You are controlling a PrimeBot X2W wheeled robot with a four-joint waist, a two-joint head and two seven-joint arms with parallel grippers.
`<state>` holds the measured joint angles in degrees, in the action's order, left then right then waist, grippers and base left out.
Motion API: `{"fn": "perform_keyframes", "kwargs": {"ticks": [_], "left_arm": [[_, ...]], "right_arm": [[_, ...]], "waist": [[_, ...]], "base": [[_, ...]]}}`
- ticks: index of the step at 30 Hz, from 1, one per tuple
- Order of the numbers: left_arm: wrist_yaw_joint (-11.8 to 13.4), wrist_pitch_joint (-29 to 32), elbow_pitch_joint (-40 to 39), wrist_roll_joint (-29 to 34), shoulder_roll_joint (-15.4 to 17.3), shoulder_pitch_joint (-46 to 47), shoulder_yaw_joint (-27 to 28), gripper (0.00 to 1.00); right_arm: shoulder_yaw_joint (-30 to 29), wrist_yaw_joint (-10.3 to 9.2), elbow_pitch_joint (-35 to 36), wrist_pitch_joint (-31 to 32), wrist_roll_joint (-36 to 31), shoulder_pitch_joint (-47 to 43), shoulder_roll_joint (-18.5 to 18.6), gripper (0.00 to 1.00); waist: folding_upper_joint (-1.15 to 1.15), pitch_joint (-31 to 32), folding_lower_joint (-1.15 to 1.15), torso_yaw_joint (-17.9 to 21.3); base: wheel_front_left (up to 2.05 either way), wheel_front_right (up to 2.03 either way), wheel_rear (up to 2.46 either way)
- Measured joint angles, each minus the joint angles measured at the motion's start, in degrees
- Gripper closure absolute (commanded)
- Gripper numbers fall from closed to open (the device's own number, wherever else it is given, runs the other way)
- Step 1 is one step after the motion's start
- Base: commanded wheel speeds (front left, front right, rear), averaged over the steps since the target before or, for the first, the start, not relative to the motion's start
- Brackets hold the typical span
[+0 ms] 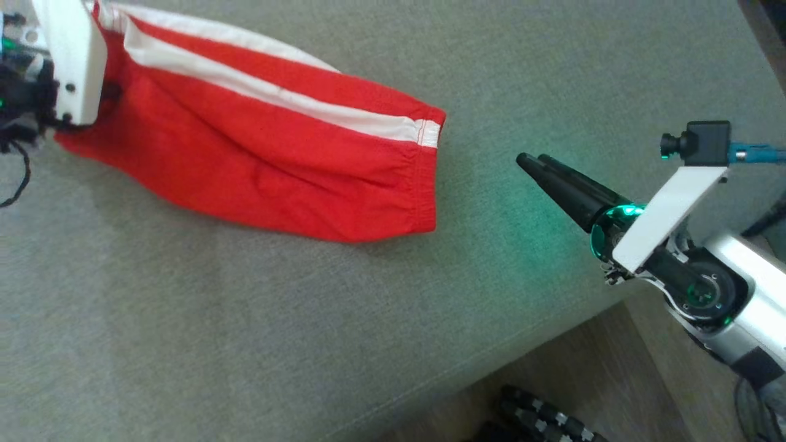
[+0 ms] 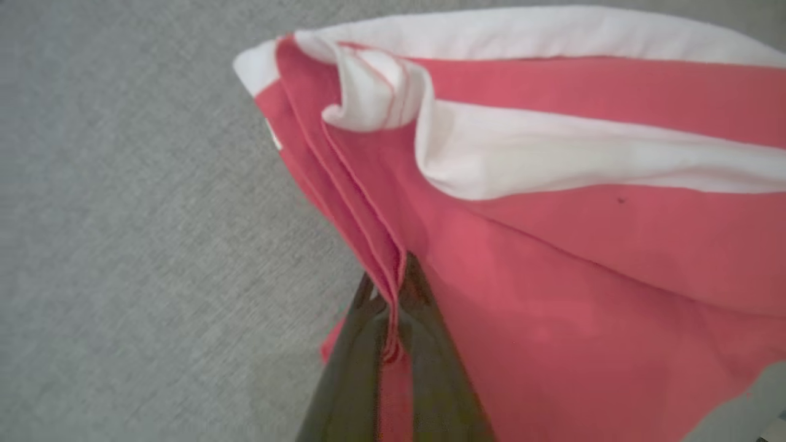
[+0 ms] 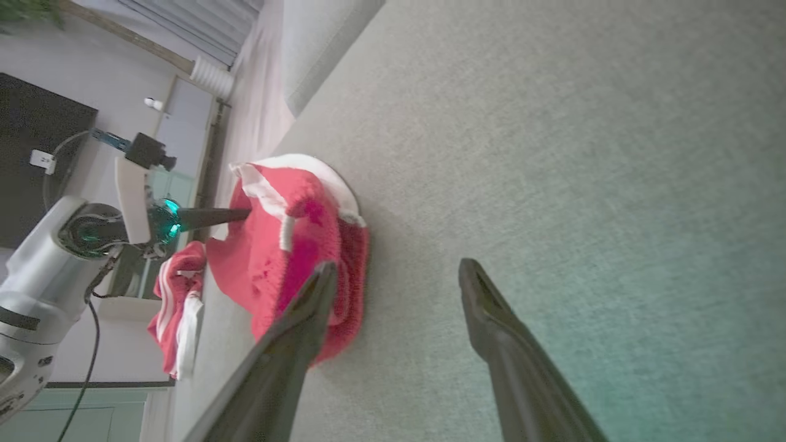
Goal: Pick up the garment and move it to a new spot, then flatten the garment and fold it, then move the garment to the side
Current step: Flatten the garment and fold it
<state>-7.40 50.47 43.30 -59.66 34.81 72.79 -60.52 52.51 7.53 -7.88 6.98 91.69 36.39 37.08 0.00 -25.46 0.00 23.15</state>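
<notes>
1. Both fingers [image 2: 347, 374] of the left end effector [image 2: 392, 276] are clamped on the garment's [image 1: 276, 153] stacked red edge.
2. Right end effector [image 3: 399, 265] hangs with jaws apart, well clear of the hem [image 1: 427, 178].
3. Garment sprawls over the grey cushion [image 1: 245, 344]: soft, light, limp cloth that should sag and trail. I'd pinch the seamed hem corner, where layers slip least.

The right pincer [image 1: 532, 161] has two long, dark, tapering fingers [image 1: 571, 190] rising from a green-glowing ring [image 1: 617, 215] on a silvery forearm [image 1: 755, 270]. A flat white bracket [image 1: 669, 209] carries a small black camera [image 1: 703, 142] with a teal plug [image 1: 746, 152]. The left arm's white plate [image 1: 73, 55] shows dark screws [image 1: 69, 88] and black cables [image 1: 21, 178].
</notes>
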Motion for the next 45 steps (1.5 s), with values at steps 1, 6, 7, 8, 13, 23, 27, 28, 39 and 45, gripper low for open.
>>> {"fn": "perform_keyframes", "kwargs": {"ticks": [1,6,7,8,13,23,27,28,39,45], "left_arm": [[0.2,-0.2,0.2,0.0,0.1,-0.3,0.0,1.0],[0.4,0.4,0.5,-2.1,0.0,-2.4,0.1,1.0],[0.4,0.4,0.3,-2.5,0.0,-2.9,0.1,1.0],[0.6,0.5,0.0,-3.1,0.0,-3.5,0.2,1.0],[1.9,3.4,-1.7,-7.0,0.1,-7.4,0.7,1.0],[7.6,3.6,-5.8,-11.9,4.3,-19.0,2.0,1.0],[9.0,1.8,-7.0,-14.1,5.1,-22.4,3.6,1.0],[9.3,1.6,-7.5,-14.6,5.3,-23.0,3.8,1.0],[9.0,-8.1,-9.0,-14.3,5.4,-28.8,4.3,0.0],[8.6,-23.4,-13.6,-8.1,6.3,-28.7,6.9,0.0]], "right_arm": [[-0.1,0.0,0.3,0.0,0.0,0.0,-0.1,0.0],[0.0,0.0,0.5,-0.3,-0.1,-0.9,0.0,0.0],[0.1,0.0,0.5,-0.3,-0.2,-1.2,0.0,0.0],[0.1,0.0,0.5,-0.3,-0.5,-1.6,0.0,0.0],[0.6,0.0,0.3,-0.3,-1.0,-2.1,0.0,0.0],[1.4,0.0,-0.1,-0.5,-1.0,-4.5,-0.1,0.0],[1.4,0.0,-0.1,-0.5,-1.0,-4.5,-0.1,0.0],[1.4,0.0,-0.2,-0.5,-1.0,-4.5,-0.1,0.0],[1.7,0.0,-0.8,-3.1,-2.1,-6.7,-0.5,0.0],[-0.4,0.0,-2.0,-11.7,-7.6,-6.6,-0.9,0.0]], "waist": [[0.0,0.5,0.0,-0.3],[0.0,3.6,0.0,-2.4],[0.0,4.3,0.0,-2.9],[0.0,5.0,0.0,-3.4],[0.0,9.2,0.0,-5.8],[0.0,15.7,0.0,-10.7],[0.0,17.0,0.0,-11.9],[0.0,17.2,0.0,-12.1],[0.0,19.0,0.0,-14.0],[0.0,20.0,0.0,-15.7]], "base": [[0.0,0.0,0.0],[0.0,0.0,0.0],[0.0,0.0,0.0],[0.0,0.0,0.0],[0.0,0.0,0.0],[0.0,0.0,0.0],[0.0,0.0,0.0],[0.0,0.0,0.0],[0.0,0.0,0.0],[0.0,0.0,0.0]]}}
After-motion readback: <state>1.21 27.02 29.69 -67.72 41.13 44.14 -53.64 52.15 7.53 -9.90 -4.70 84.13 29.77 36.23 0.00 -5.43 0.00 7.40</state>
